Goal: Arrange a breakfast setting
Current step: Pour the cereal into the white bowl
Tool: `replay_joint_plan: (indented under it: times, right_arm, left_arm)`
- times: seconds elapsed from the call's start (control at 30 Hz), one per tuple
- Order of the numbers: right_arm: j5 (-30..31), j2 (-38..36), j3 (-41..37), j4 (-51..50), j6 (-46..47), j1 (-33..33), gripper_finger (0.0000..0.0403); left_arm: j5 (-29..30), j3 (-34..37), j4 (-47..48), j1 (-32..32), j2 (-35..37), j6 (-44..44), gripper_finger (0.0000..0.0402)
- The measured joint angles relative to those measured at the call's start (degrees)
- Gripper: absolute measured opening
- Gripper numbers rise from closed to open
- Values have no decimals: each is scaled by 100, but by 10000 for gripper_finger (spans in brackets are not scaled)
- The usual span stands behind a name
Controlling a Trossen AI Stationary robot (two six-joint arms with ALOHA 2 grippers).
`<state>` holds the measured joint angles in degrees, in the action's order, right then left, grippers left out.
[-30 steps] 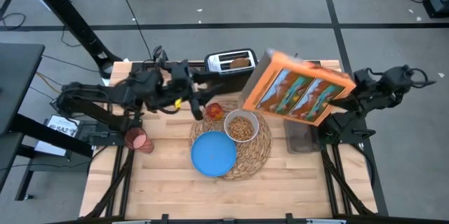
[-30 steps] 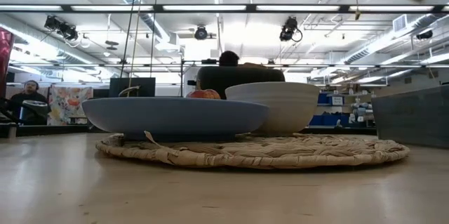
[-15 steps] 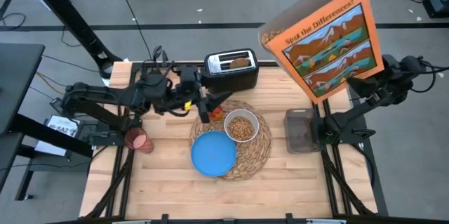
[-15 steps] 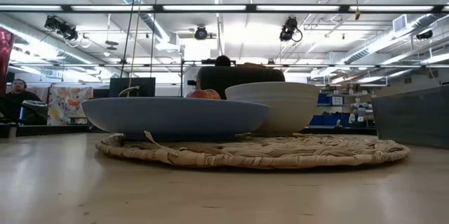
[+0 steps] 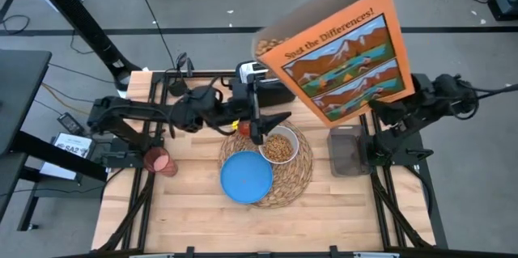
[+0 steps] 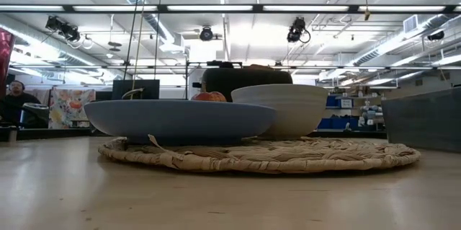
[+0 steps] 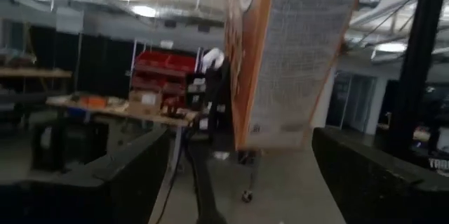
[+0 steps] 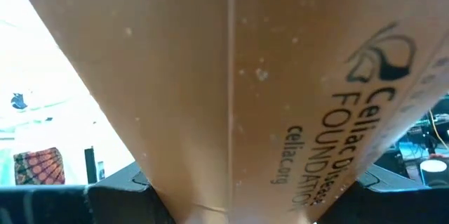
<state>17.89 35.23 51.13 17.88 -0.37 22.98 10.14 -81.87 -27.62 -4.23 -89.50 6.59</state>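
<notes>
We see the right hand (image 5: 387, 111) clamped on the cereal box (image 5: 340, 56), raised high; left hand (image 5: 267, 124) spread wide over the white bowl (image 5: 279, 145), beside the blue plate (image 5: 246, 177).

Plate (image 5: 246, 176) and bowl (image 5: 278, 145) side by side on placemat (image 5: 301, 169), toaster (image 5: 257, 74) behind, tray (image 5: 345, 151) right
</notes>
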Motion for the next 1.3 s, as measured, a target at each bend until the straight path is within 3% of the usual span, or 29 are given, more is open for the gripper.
replay_joint_plan:
  times: [0.27, 0.67, 0.83, 1.03, 1.3]
  right_arm:
    - [-9, 549, 0, 402, 55, -489, 241]
    - [-708, 1490, 7, 815, 594, -1440, 241]
    - [-759, 1638, 9, 884, 547, -1540, 242]
    - [-699, 1647, 13, 809, 442, -1538, 285]
    - [-708, 1394, 220, -477, 646, -1537, 358]
  left_arm:
    - [-167, 0, -614, -1, -27, -129, 355]
    - [-288, -7, -1224, 352, -23, -80, 354]
    - [-289, -8, -1219, 369, 0, -86, 311]
    - [-293, -9, -1168, 376, 8, -179, 230]
    - [-304, 7, -286, 385, 487, -589, 228]
